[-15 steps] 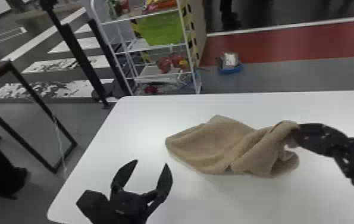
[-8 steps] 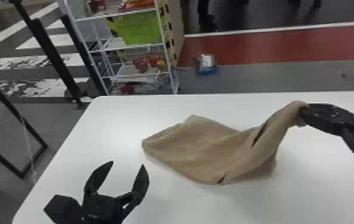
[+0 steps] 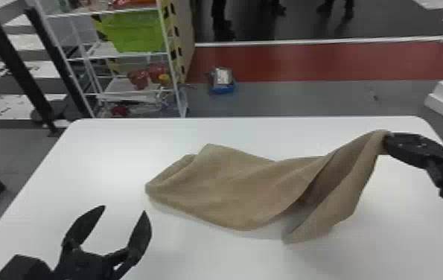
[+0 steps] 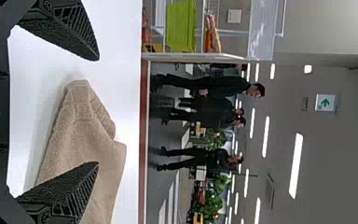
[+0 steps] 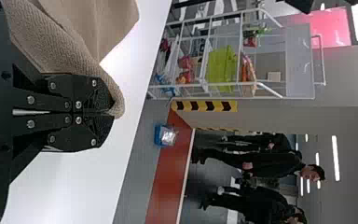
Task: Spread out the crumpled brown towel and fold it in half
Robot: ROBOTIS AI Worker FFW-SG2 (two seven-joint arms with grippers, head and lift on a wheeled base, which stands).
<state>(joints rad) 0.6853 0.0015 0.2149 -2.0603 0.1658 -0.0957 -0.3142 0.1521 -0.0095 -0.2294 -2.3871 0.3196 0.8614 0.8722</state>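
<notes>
Sagging from right gripper (image 3: 388,140), jaws clamped on it, towel (image 3: 231,186) seemed limp, left end (image 3: 155,185) best for left gripper (image 3: 124,209), jaws apart.

Bright ceiling lights (image 4: 296,165) — soft shadows

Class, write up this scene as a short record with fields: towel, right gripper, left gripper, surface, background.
towel: brown, partly lying flat, its right end lifted with folds hanging
right gripper: shut on the towel's raised corner
left gripper: open, near the table's front left, holding nothing
surface: white table
background: wire shelf rack with a green bin
</notes>
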